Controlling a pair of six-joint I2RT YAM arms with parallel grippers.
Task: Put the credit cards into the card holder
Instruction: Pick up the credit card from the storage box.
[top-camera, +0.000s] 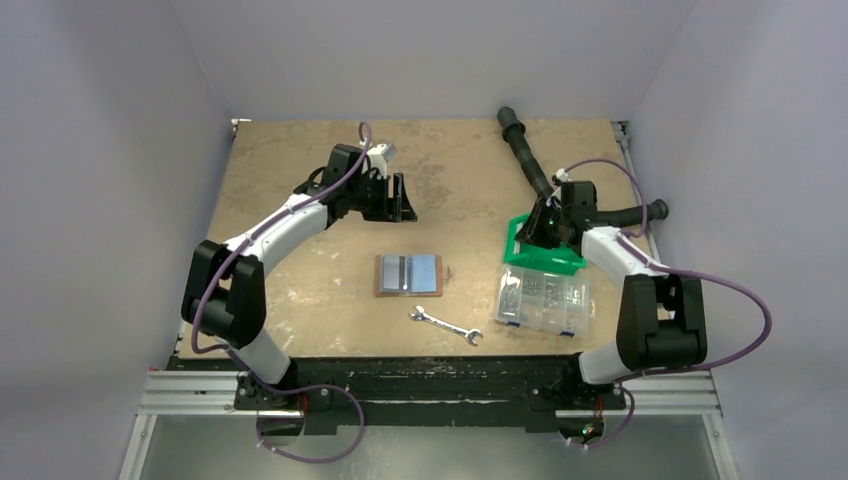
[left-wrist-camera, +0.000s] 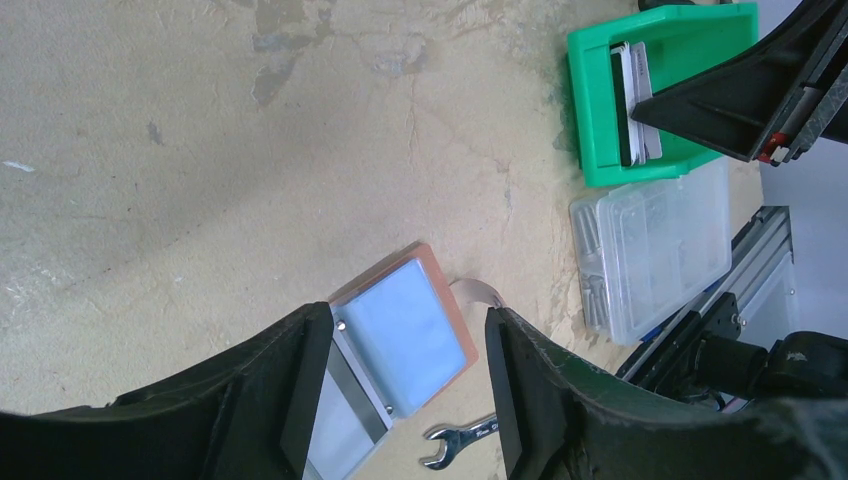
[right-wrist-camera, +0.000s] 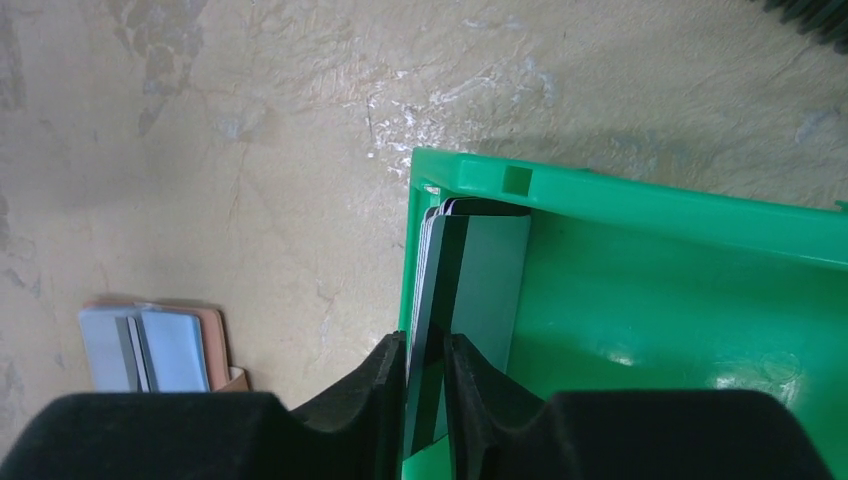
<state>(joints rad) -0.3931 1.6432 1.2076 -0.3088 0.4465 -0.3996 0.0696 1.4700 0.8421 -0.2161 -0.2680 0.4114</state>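
Observation:
The card holder (top-camera: 408, 273) lies spread open mid-table, reddish-brown with pale blue inner panels; it also shows in the left wrist view (left-wrist-camera: 450, 300) and the right wrist view (right-wrist-camera: 215, 335). The credit cards (right-wrist-camera: 470, 270) stand on edge as a small stack against the left wall of a green bin (right-wrist-camera: 600, 195). My right gripper (right-wrist-camera: 426, 345) reaches into the bin from above, and its jaws press close on both sides of that stack. My left gripper (left-wrist-camera: 408, 315) hovers open above the table behind the holder, with nothing between its fingers. From above, the right gripper (top-camera: 545, 232) partly hides the cards.
A clear plastic compartment box (top-camera: 543, 298) sits just in front of the green bin (top-camera: 520, 250). A wrench (top-camera: 445, 326) lies near the table's front edge. Black hose-like handles (top-camera: 525, 150) lie at the back right. Aluminium rails run along the near edge.

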